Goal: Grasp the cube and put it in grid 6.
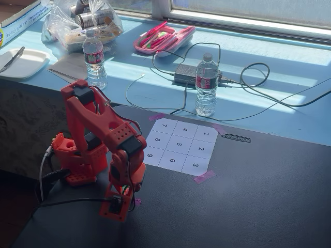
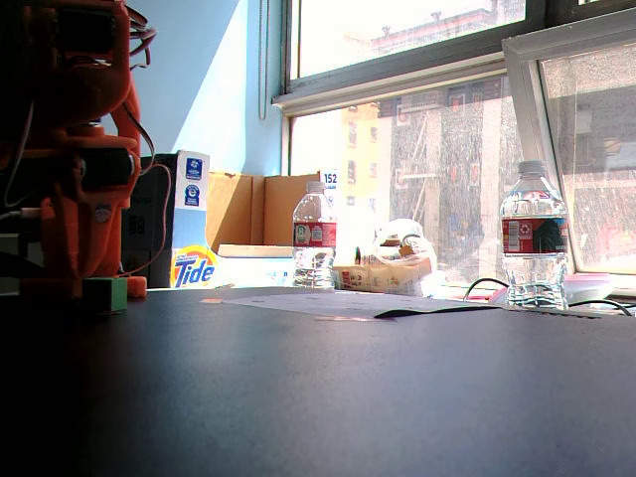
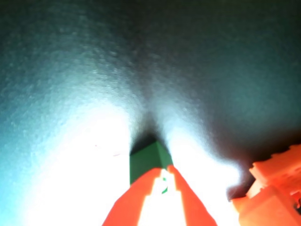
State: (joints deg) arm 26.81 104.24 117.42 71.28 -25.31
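The gripper [image 3: 162,181] is closed just above the cube [image 3: 146,162], and grid 6 [image 1: 172,160] in the middle of the bottom row waits empty.

Green cube [image 3: 146,160], orange tool [image 3: 160,197], dark mat [image 1: 248,196].

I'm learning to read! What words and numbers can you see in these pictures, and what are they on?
"7 4 1", "8 5 2", "9 6 3": black digits, one in each cell of the paper grid sheet.
"Tide": on the box behind the table.
"152": on a small white sign by the window.
Water bottle labels: too small to read.
Black tag on the table: blurred.
Wrist view: no text.
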